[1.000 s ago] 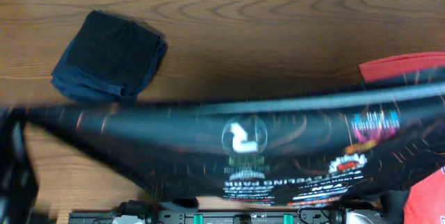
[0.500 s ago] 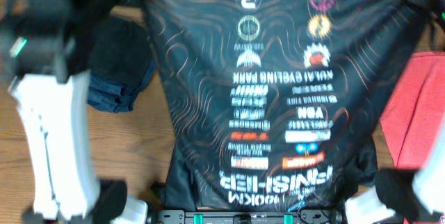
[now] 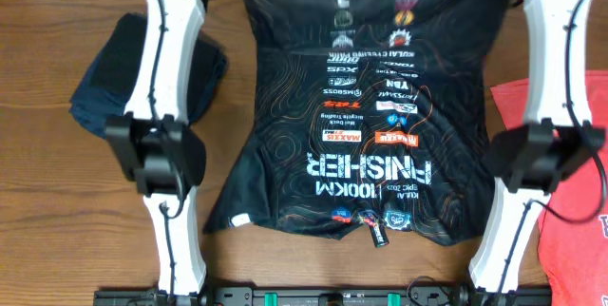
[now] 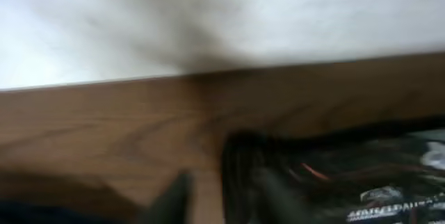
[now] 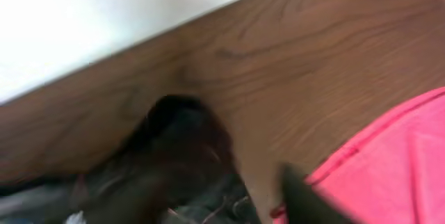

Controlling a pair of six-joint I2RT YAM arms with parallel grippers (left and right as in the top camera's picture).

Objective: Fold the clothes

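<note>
While flattening the black jersey (image 3: 366, 135) on the table (image 3: 76, 201), just beside the red shirt (image 3: 570, 211), keep both far corners level and smooth wrinkles toward the near hem. Left claw (image 4: 222, 197) apart over one far corner; right claw (image 5: 219, 193) apart too. Lift away without dragging cloth.

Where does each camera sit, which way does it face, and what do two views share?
Overhead: above the table, looking straight down on the black jersey; left arm and right arm show.
Left wrist: low, facing the table's far edge and the jersey's corner; blurred jaws below.
Right wrist: low, facing that edge, the jersey and red T-shirt; blurred jaw below.
Shared: all three show jersey and wood.
</note>
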